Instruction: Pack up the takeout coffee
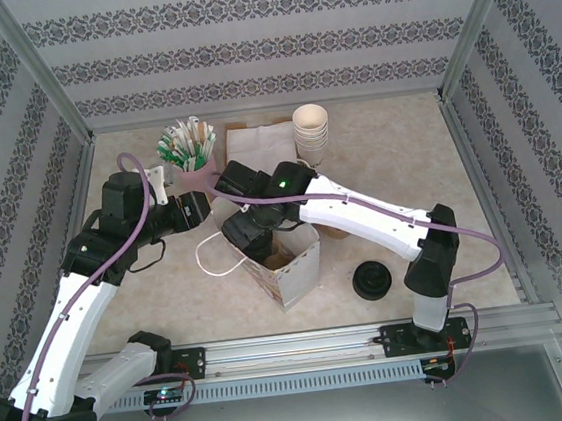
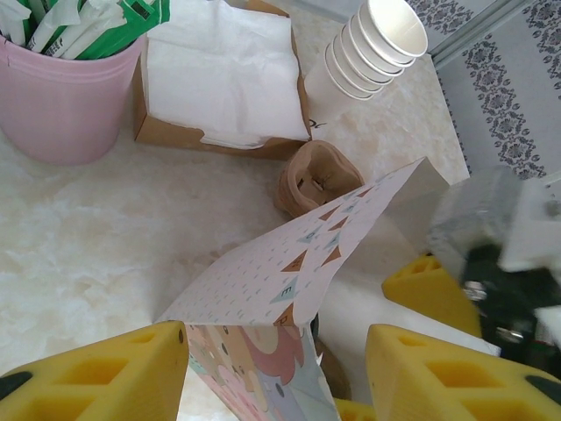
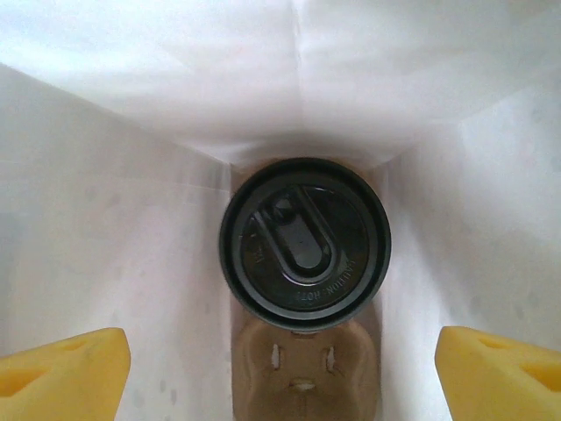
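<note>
The paper bag stands mid-table, and the coffee cup already sits deep inside it, so the packing looks nearly done. The right gripper hangs above the cup, fingers wide apart and touching nothing. The left gripper, at the bag's 9 o'clock, has nothing between its part-open fingers; the bag's wall is beyond their tips.

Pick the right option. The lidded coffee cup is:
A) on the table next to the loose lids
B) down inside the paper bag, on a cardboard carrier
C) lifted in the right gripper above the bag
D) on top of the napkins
B: the right wrist view looks down at the lidded cup sitting at the bottom of the bag, between its white walls, on the cardboard carrier.
</note>
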